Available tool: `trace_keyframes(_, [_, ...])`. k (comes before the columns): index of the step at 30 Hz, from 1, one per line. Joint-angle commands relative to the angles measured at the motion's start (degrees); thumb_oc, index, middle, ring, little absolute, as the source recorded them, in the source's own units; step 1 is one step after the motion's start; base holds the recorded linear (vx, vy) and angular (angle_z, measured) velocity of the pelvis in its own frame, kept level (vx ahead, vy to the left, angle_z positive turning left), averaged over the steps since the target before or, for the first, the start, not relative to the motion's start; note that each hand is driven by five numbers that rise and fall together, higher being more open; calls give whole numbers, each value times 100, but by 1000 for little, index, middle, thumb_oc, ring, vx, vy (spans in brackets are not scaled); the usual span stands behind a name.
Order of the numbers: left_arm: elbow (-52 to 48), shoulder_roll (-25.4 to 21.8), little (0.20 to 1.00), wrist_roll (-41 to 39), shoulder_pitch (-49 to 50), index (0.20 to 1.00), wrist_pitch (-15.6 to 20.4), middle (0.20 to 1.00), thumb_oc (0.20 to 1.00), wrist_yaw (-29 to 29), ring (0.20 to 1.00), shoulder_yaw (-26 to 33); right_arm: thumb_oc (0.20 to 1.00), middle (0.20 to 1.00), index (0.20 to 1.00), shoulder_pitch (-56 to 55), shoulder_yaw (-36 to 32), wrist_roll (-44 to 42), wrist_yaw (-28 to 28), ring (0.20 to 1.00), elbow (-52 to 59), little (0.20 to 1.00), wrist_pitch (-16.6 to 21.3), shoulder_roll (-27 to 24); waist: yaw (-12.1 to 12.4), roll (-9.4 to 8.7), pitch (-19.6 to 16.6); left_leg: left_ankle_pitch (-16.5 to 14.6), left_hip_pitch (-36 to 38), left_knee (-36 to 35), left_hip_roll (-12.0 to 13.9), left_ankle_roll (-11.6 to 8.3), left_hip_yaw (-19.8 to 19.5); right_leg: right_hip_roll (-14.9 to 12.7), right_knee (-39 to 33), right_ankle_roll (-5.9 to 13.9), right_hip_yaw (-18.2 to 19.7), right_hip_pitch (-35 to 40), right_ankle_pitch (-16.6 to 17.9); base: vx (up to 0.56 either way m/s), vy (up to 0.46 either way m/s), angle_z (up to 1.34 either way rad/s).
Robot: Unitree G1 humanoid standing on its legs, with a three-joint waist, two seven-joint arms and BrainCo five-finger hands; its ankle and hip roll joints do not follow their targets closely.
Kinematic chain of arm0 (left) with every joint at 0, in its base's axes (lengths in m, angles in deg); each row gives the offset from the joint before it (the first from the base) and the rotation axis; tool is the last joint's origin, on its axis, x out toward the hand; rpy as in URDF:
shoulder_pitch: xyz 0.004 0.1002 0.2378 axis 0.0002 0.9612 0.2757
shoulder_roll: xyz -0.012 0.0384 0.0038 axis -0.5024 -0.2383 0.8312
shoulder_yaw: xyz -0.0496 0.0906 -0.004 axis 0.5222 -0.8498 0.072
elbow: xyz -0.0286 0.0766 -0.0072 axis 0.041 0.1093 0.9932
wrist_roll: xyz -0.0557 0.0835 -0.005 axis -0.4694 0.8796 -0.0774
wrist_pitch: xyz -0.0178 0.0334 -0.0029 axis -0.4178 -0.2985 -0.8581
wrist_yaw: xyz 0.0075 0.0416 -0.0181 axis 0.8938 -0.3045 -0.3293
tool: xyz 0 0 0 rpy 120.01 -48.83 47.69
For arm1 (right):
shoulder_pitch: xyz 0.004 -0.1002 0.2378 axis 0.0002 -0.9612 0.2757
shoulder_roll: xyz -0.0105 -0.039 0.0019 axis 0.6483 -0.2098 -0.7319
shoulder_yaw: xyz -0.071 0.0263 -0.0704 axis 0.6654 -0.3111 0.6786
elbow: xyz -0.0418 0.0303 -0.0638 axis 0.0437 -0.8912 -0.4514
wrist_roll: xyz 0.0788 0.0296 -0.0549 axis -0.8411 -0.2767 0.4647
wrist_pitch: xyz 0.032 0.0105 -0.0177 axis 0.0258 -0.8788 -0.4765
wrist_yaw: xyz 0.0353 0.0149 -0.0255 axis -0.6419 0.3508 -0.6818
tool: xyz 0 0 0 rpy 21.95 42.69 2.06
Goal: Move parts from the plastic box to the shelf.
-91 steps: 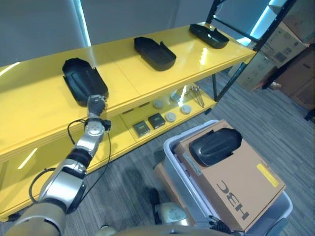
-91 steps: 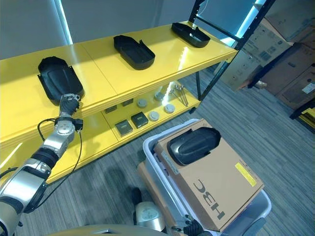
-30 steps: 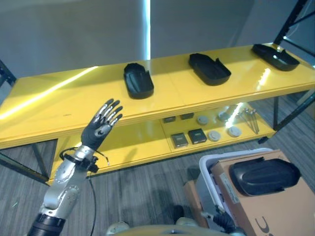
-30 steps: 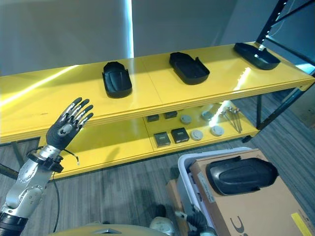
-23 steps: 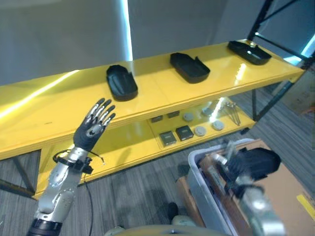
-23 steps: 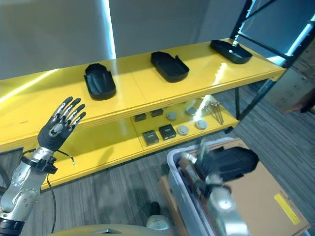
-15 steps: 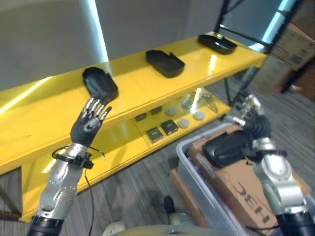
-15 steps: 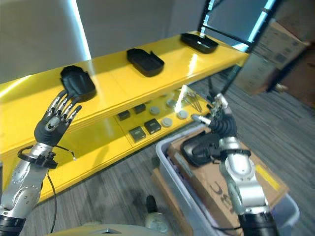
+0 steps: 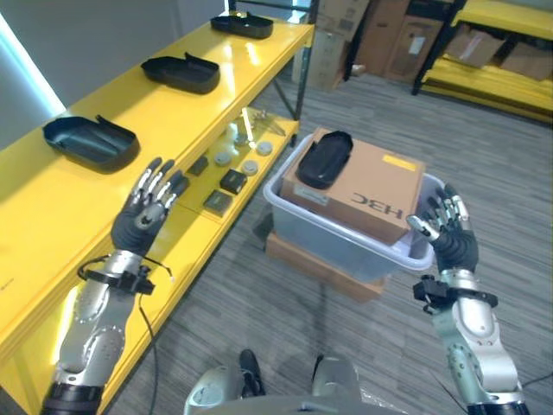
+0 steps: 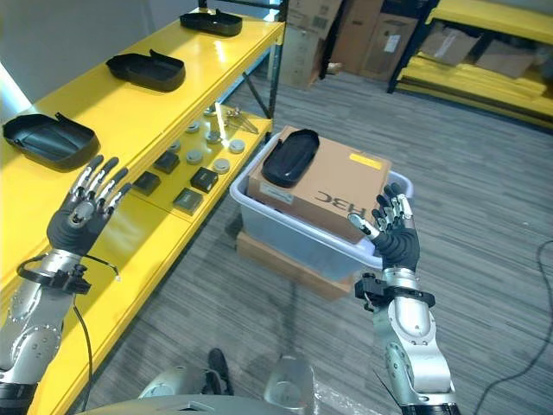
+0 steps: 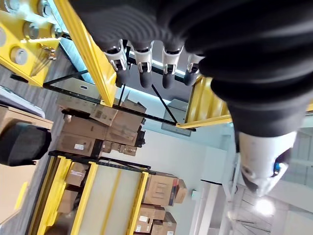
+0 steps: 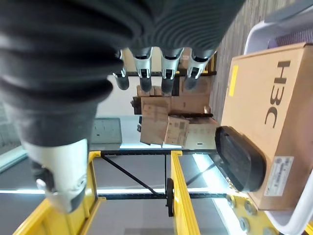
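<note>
A black oval part lies on a brown cardboard box that sits in the grey plastic box on the floor. Three more black parts rest along the yellow shelf's top: the nearest, the middle one and the far one. My left hand is raised before the shelf with fingers spread, holding nothing. To the right of the plastic box my right hand is held up, open and empty too. The black part also appears past the right hand's fingers.
The shelf's lower level holds small grey discs, dark square blocks and metal tools. A flat cardboard slab lies under the plastic box. Stacked cartons and another yellow rack stand at the far end of the grey carpet.
The view has swung far to the right. My right hand has risen and is now held up open beside the plastic box. The left hand has risen and opened.
</note>
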Motion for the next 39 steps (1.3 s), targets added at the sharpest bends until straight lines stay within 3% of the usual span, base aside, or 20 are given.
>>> trace_keyframes(1, [-509,-156,1000,-88,-228,1000,354,1000,1000,244,1000,251,1000,1000,1000,535,-2,302,129,1000,121,1000,440,-14,192,65,-273,-618,391,313,127,-194,-682,254,-1837,23,-476,569,709,-29,-287,-81])
trace_keyframes(3, [-582,-69,1000,-185,-73,1000,409,1000,1000,397,1000,429,1000,1000,1000,397,-69,237,-113,1000,253,1000,303,-14,246,18,-351,-479,444,77,289,-472,-606,518,-2760,135,-665,1061,577,-22,-348,-77])
trace_keyframes(4, [-594,-61,1000,-194,-54,1000,417,1000,1000,405,1000,441,1000,1000,1000,372,-82,231,-109,1000,290,1000,270,-23,246,19,-357,-450,465,30,301,-484,-601,545,-2839,133,-667,1093,593,-106,-390,-140])
trace_keyframes(5, [-618,0,1000,-354,9,1000,365,1000,1000,398,1000,479,1000,1000,1000,181,-150,125,-188,1000,409,1000,205,-101,159,-27,-416,-209,434,-175,358,-554,-587,721,-3228,40,-611,1088,709,-90,-264,-141])
trace_keyframes(15, [-425,316,1000,-396,151,1000,-198,1000,1000,10,1000,-8,1000,1000,1000,-36,-106,-179,-474,1000,319,1000,201,-283,-120,-132,-571,45,398,-320,866,-945,-417,1198,-3710,-191,-651,1219,656,10,-251,-26])
trace_keyframes(18, [-220,321,1000,-386,-25,1000,-55,1000,1000,120,1000,-389,1000,1000,1000,216,103,-325,-625,1000,147,1000,194,-505,-156,-211,-427,-55,91,653,1246,-1042,-519,1308,-3426,-415,-591,1083,524,-4,-315,12])
trace_keyframes(19, [-129,361,1000,-366,-76,1000,29,1000,1000,233,1000,-497,1000,1000,1000,383,243,-398,-713,1000,54,1000,179,-605,-123,-222,-288,253,-190,1483,1473,-1160,-796,1446,-3322,-559,-473,1105,469,57,-305,-13])
trace_keyframes(21, [-50,389,1000,-399,-64,1000,53,1000,1000,294,1000,-434,1000,1000,1000,514,399,-492,-830,1000,-18,1000,144,-656,-47,-248,-140,572,-590,2317,1474,-1083,-1189,1564,-3183,-741,-331,1088,471,47,-247,-49])
trace_keyframes(22, [-39,411,1000,-415,-36,1000,21,1000,1000,326,1000,-339,1000,1000,1000,553,488,-507,-850,1000,-51,1000,157,-657,41,-243,-81,626,-820,2509,1249,-1013,-1477,1615,-3106,-780,-170,1094,441,146,-100,-56])
trace_keyframes(23, [-15,413,1000,-478,36,1000,7,1000,1000,328,1000,-164,1000,1000,1000,611,602,-483,-915,1000,-132,1000,186,-611,155,-207,-26,603,-950,2183,886,-930,-1670,1682,-3010,-763,12,1111,368,237,9,-49])
trace_keyframes(25, [-55,413,1000,-557,128,1000,-29,1000,1000,377,1000,-12,1000,1000,1000,571,617,-413,-979,1000,-136,1000,166,-574,195,-160,-43,830,-921,1277,680,-923,-1614,1708,-2978,-702,28,1174,303,314,110,-64])
trace_keyframes(27, [-97,403,1000,-569,207,1000,-86,1000,1000,438,1000,108,1000,1000,1000,417,524,-427,-1052,1000,-85,1000,111,-580,216,9,-31,1580,-1026,112,688,-1040,-1579,1825,-2838,-663,2,1337,188,416,186,-89])
trace_keyframes(30, [-86,391,1000,-538,237,1000,-152,1000,1000,478,1000,200,1000,1000,1000,261,534,-489,-1111,1000,9,1000,74,-606,273,87,50,1829,-1248,-528,715,-1074,-1604,1822,-2456,-662,-62,1458,-57,335,145,-15])
trace_keyframes(33, [-16,405,1000,-509,255,1000,-124,1000,1000,414,1000,279,1000,1000,1000,182,531,-604,-1151,1000,14,1000,116,-621,306,85,92,1756,-1350,-446,773,-1063,-1569,1748,-2245,-674,-169,1501,-234,282,134,-23])
trace_keyframes(35, [44,368,1000,-341,267,1000,31,1000,1000,436,1000,346,1000,1000,1000,208,625,-655,-1123,1000,-4,1000,157,-576,371,56,57,1342,-1223,-187,819,-960,-1428,1550,-1969,-601,-328,1500,-488,439,225,-33])
trace_keyframes(36, [127,278,1000,-233,263,1000,74,1000,1000,447,1000,459,1000,1000,1000,338,734,-698,-970,1000,-117,1000,114,-461,509,-42,25,841,-1236,427,685,-902,-1504,1310,-1759,-548,-357,1642,-753,394,194,-29])
trace_keyframes(37, [127,276,1000,-235,257,1000,76,1000,1000,447,1000,465,1000,1000,1000,349,736,-697,-970,1000,-119,1000,115,-459,510,-4,26,919,-1268,403,730,-840,-1458,1345,-1769,-574,-392,1603,-695,440,182,-31])
trace_keyframes(38, [127,266,1000,-308,253,1000,35,1000,1000,386,1000,497,1000,1000,1000,383,769,-730,-934,1000,-131,1000,96,-389,581,-58,-6,688,-1201,514,601,-849,-1508,1234,-1730,-531,-431,1676,-782,229,167,-6])
trace_keyframes(39, [93,259,1000,-318,261,1000,-47,1000,1000,305,1000,593,1000,1000,1000,433,799,-644,-879,1000,-114,1000,45,-254,668,-40,-49,590,-1152,555,495,-716,-1489,1185,-1732,-512,-538,1702,-749,343,205,3])
